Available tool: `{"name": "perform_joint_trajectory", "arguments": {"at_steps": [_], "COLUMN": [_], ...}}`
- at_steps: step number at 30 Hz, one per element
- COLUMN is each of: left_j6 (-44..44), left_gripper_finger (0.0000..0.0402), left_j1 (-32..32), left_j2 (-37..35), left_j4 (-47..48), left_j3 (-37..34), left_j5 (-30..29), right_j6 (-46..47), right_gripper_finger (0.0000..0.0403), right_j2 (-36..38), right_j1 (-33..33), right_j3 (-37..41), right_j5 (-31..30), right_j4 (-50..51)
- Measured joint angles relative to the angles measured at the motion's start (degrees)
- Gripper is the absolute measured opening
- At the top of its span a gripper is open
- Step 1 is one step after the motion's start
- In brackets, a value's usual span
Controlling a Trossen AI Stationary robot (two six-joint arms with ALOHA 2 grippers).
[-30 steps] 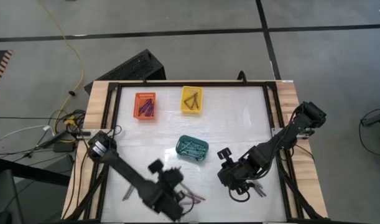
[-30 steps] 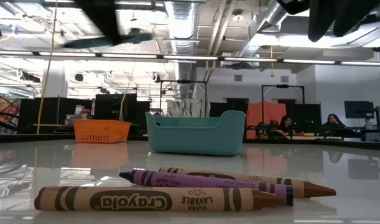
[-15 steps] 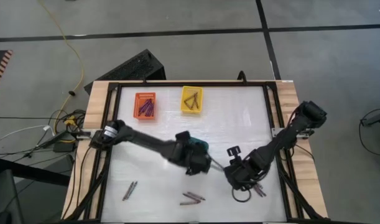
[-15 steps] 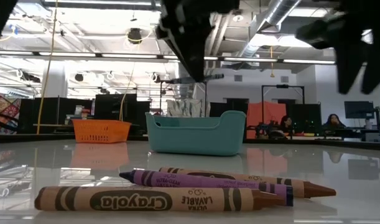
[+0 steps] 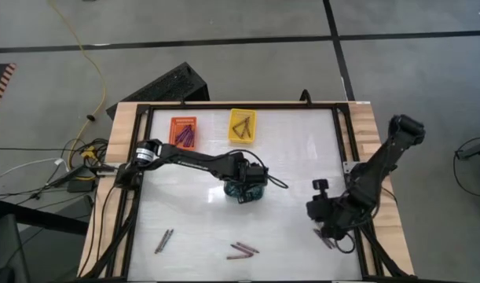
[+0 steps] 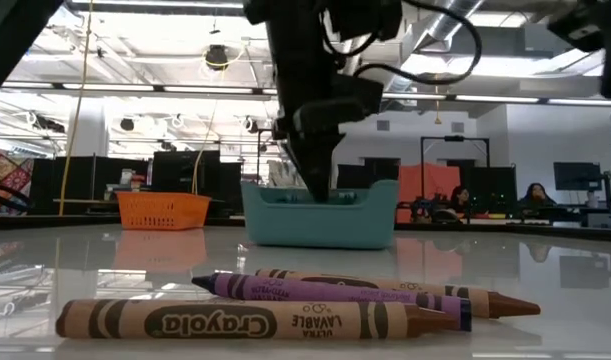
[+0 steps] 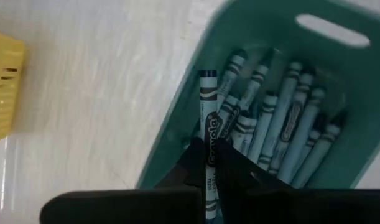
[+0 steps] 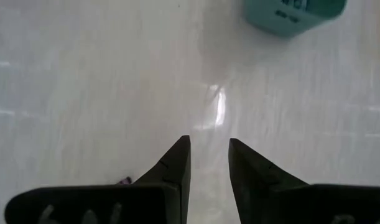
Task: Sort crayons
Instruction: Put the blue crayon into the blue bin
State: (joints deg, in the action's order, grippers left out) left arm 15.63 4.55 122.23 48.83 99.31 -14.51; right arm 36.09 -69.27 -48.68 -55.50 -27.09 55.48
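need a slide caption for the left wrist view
Left gripper shut on a teal crayon, poised over the teal basket of matching crayons.

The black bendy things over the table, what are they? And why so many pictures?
They are two robot arms sorting crayons by colour. One camera looks down from above, one sits low on the table, and each arm carries its own camera.

The left arm's fingers are shut on one crayon, right over the green basket, which is full of crayons like it. The right arm's fingers are open and hold nothing; that arm waits near the table's right side.

The orange basket holds purple crayons and the yellow basket holds brown ones. Loose crayons lie on the table, waiting.
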Motion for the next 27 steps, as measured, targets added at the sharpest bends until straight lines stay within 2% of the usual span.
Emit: {"name": "perform_joint_trajectory", "arguments": {"at_steps": [13, 21, 27], "left_j6": [-3.9, -4.5, -5.2], "left_gripper_finger": [0.0026, 0.0034, 0.0074], "left_j1": [-0.4, -1.0, -1.0], "left_j2": [0.0, 0.0, 0.0], "left_j4": [-0.5, -0.2, -0.2], "left_j3": [-1.3, -1.3, -1.3], "left_j5": [4.8, 8.4, 8.9], "right_j6": [18.0, 20.2, 22.7], "right_gripper_finger": [0.0103, 0.0103, 0.0103], "right_j2": [2.5, 2.5, 2.5], "right_j1": [-7.7, -9.1, -9.4], "right_j3": [7.5, 7.6, 7.6], "right_j5": [0.5, 0.2, 0.2], "right_j4": [-0.7, -1.2, -1.3]}}
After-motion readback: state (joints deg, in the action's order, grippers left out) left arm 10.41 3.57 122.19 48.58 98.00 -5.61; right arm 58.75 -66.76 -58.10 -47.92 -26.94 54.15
